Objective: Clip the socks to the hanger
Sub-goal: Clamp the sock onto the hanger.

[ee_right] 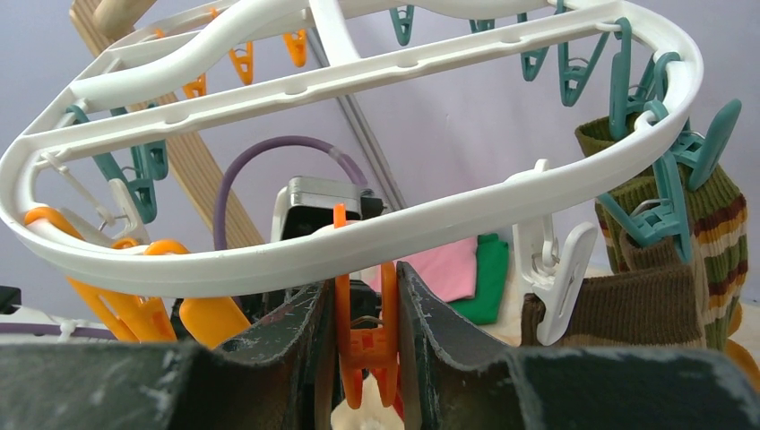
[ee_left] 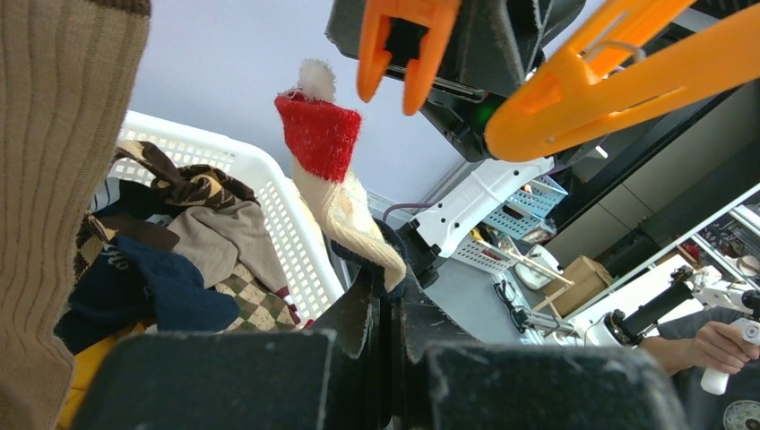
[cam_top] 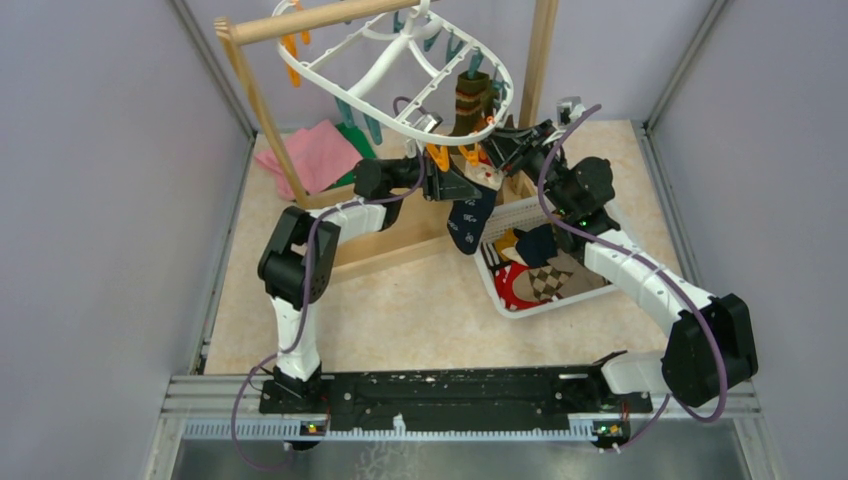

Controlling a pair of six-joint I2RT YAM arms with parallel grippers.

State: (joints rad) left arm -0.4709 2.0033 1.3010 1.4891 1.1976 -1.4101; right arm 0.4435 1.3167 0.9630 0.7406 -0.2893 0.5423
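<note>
White basket [cam_top: 548, 303] of loose socks [cam_top: 540, 270] lower right of centre, left gripper [ee_left: 384, 300] clamped tight on navy sock [cam_top: 472, 225] mid-frame, right gripper [ee_right: 363, 287] squeezing an orange clip [ee_right: 363, 354] beneath the hanger [ee_right: 269, 260], striped sock [cam_top: 470, 100] clipped upper centre

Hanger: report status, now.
Left gripper shut on navy sock, cuff up under the clip. Right gripper squeezing an orange clip on the hanger. Sock not clipped yet. Nothing blocking.
</note>
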